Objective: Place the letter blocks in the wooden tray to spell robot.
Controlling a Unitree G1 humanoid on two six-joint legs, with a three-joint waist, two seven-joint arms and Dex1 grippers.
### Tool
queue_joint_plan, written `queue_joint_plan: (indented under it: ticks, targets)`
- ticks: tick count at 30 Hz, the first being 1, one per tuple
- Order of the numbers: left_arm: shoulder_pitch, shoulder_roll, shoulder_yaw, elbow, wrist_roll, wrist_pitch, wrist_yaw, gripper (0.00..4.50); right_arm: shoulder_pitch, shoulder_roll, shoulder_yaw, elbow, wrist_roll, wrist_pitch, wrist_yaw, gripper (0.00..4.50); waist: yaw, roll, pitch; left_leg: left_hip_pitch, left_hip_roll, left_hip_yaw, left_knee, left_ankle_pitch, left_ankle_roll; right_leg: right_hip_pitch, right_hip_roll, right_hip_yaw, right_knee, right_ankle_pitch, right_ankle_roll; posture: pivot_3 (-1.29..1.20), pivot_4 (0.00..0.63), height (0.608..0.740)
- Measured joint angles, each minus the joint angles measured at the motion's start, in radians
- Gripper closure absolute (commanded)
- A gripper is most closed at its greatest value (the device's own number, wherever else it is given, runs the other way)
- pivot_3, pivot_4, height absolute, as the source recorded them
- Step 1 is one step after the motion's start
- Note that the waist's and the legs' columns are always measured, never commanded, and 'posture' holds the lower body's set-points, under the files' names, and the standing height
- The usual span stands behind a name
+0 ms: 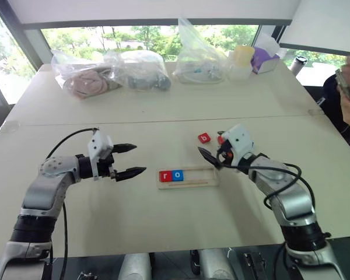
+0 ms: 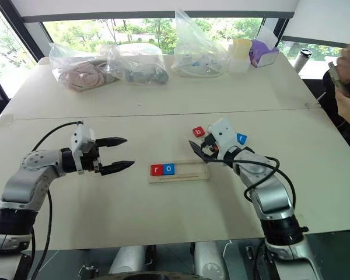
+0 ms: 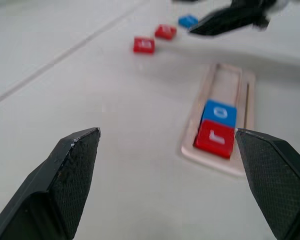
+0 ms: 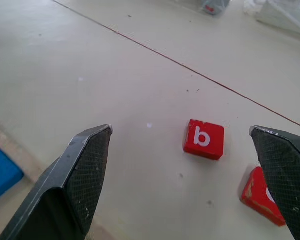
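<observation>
The wooden tray (image 1: 199,175) lies flat at the table's middle. At its left end sit a red "r" block (image 1: 165,175) and a blue "o" block (image 1: 178,175), side by side. A red "b" block (image 1: 205,138) lies loose on the table beyond the tray, with a second red block (image 4: 260,192) next to it and a blue block (image 2: 241,138) further right. My right gripper (image 1: 213,150) hovers open just in front of the "b" block, empty. To the left of the tray my left gripper (image 1: 139,158) is open and empty, pointing toward it.
Clear plastic bags (image 1: 111,73) with soft items, a cup (image 1: 242,58) and a purple box (image 1: 262,58) line the table's far side. A person's hands with a phone (image 1: 347,87) are at the right edge. A seam (image 1: 163,121) crosses the table.
</observation>
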Motion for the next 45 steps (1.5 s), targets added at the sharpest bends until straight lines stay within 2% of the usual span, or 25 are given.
queue_joint_plan:
  ticks: [7, 11, 20, 31, 34, 38, 39, 45]
  targets:
    - [0.004, -0.030, 0.036, -0.165, -0.143, 0.195, 0.124, 0.03, -0.157, 0.116, 0.004, 0.118, 0.004, 0.171, -0.079, 0.00, 0.005, 0.000, 0.000, 0.001, 0.000, -0.001, 0.001, 0.000, 0.000, 0.001, 0.001, 0.000, 0.001, 0.000, -0.001, 0.00, 0.150, 0.740]
    - [-0.001, -0.051, 0.054, -0.228, -0.212, 0.274, 0.194, 0.03, -0.207, 0.153, 0.034, 0.212, -0.031, 0.204, -0.132, 0.00, 0.006, 0.000, 0.000, 0.001, 0.000, -0.001, 0.001, 0.000, 0.000, 0.001, 0.001, 0.000, 0.001, 0.000, 0.000, 0.00, 0.150, 0.740]
    - [0.028, -0.061, 0.052, -0.294, -0.220, 0.295, 0.249, 0.03, -0.224, 0.152, 0.040, 0.311, -0.090, 0.156, -0.181, 0.00, 0.003, 0.000, 0.000, 0.001, 0.000, -0.001, 0.001, 0.000, 0.000, 0.001, 0.002, 0.000, 0.001, 0.000, 0.000, 0.00, 0.150, 0.740]
    - [0.034, -0.063, 0.018, -0.297, -0.214, 0.292, 0.270, 0.03, -0.281, 0.205, -0.032, 0.420, -0.046, 0.196, -0.186, 0.00, 0.003, 0.000, 0.000, 0.001, 0.000, -0.002, 0.001, 0.000, 0.000, 0.001, 0.002, 0.000, 0.001, 0.000, 0.000, 0.00, 0.150, 0.740]
    - [0.033, -0.064, 0.017, -0.297, -0.208, 0.291, 0.274, 0.00, -0.294, 0.206, -0.045, 0.437, -0.042, 0.204, -0.195, 0.94, 0.003, 0.000, 0.000, 0.001, 0.000, -0.002, 0.002, 0.000, 0.000, 0.002, 0.002, 0.000, 0.001, 0.000, 0.000, 0.00, 0.150, 0.740]
    - [0.024, -0.064, 0.014, -0.293, -0.194, 0.290, 0.280, 0.00, -0.293, 0.200, -0.054, 0.436, -0.045, 0.211, -0.202, 3.02, 0.003, 0.000, 0.000, 0.001, 0.000, -0.002, 0.002, 0.000, 0.000, 0.002, 0.002, 0.000, 0.001, 0.000, 0.000, 0.00, 0.150, 0.740]
    - [0.019, -0.066, 0.011, -0.292, -0.192, 0.289, 0.281, 0.00, -0.291, 0.194, -0.049, 0.432, -0.046, 0.212, -0.200, 3.35, 0.003, 0.000, 0.000, 0.001, 0.000, -0.002, 0.002, 0.000, 0.000, 0.002, 0.002, 0.000, 0.001, 0.000, 0.000, 0.00, 0.150, 0.740]
    - [0.014, -0.081, -0.020, -0.290, -0.184, 0.271, 0.276, 0.00, -0.193, 0.099, 0.003, 0.250, -0.080, 0.256, -0.183, 3.35, 0.008, 0.000, 0.000, 0.000, 0.000, -0.002, 0.002, 0.000, 0.000, 0.002, 0.002, 0.000, 0.001, 0.000, 0.000, 0.00, 0.150, 0.740]
